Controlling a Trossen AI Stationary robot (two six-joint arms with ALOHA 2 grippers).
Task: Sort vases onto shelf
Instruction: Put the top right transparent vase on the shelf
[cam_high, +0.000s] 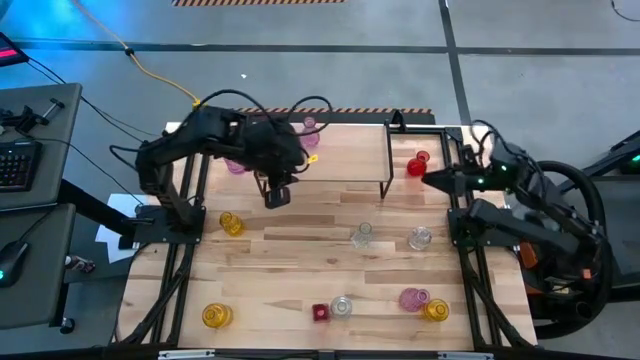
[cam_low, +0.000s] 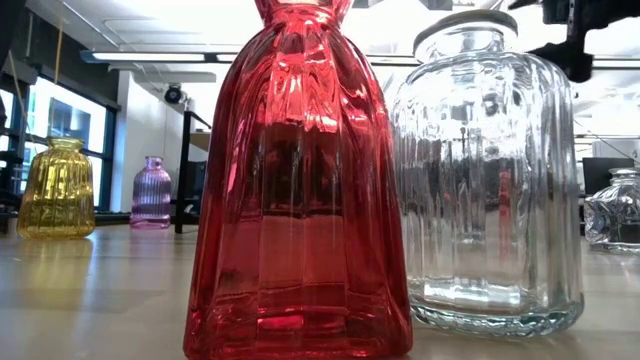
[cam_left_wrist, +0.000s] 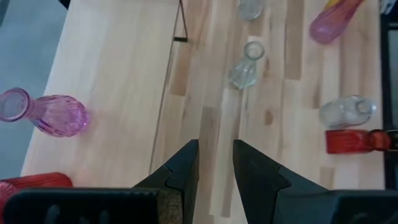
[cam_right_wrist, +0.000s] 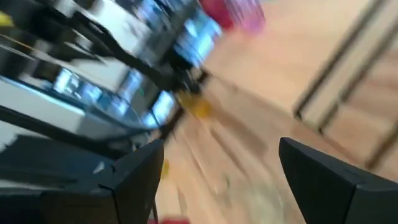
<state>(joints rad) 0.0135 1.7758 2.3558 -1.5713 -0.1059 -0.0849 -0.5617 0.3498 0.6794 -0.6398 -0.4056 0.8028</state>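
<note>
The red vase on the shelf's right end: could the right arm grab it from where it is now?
Probably yes. The right gripper hangs open well above the red vase at the shelf end, and nothing stands between them.

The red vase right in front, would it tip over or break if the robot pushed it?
The red vase looks like ribbed glass, so it could probably crack if knocked hard. Its bottom is much wider than its narrow neck, so it likely slides before tipping. The shiny surface may be slippery to grab. The clear jar stands close beside it, so a push might clink them together.
</note>
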